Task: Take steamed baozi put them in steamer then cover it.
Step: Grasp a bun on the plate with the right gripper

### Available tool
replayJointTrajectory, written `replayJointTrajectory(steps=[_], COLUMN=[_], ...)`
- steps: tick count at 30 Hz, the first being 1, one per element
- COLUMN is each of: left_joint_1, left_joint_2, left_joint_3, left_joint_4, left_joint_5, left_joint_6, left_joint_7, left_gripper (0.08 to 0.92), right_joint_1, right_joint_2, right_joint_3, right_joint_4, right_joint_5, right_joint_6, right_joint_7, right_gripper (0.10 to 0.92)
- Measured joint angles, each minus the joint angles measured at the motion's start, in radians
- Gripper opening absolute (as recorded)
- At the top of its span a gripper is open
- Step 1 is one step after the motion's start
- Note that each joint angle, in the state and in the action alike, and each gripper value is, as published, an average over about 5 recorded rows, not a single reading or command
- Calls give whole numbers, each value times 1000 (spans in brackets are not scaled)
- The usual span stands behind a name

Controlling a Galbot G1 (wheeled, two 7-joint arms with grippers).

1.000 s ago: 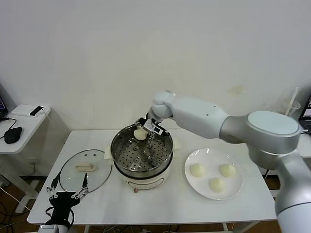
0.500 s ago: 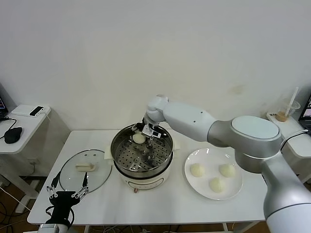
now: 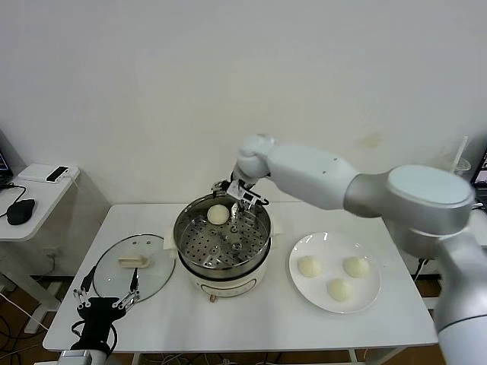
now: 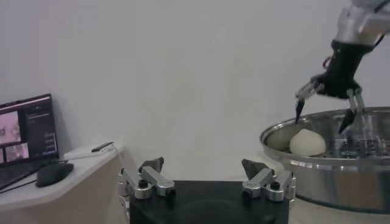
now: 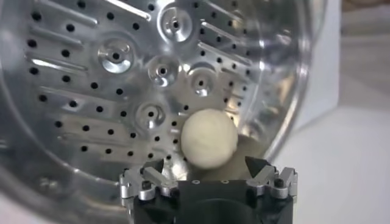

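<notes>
right gripper: released, above steamer's far rim | baozi: on tray | left gripper: released, near lid

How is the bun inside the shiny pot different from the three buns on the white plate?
The bun in the steamer lies alone on the perforated steel tray near the far wall, just below the open right gripper; the three buns on the plate sit together on a flat white plate beside the steamer, with no gripper near them. All four look alike: small, round, smooth, cream-white.
</notes>
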Motion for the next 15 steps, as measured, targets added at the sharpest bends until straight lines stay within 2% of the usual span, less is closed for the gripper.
replayJointTrajectory(steps=[8,15], left_joint_1=[-17,-31], left_joint_2=[19,44], left_joint_3=[12,19], left_joint_4=[-11,-2], left_joint_5=[-12,-19], left_joint_6=[16,19], left_joint_7=[1,1], left_gripper=[823,823], right_joint_1=[60,49], right_joint_2=[-249,-491], right_joint_3=[5,5], right_joint_4=[257,442], right_joint_5=[145,170], right_joint_6=[-249,-386], right_joint_7=[-44,-67], right_gripper=[823,823])
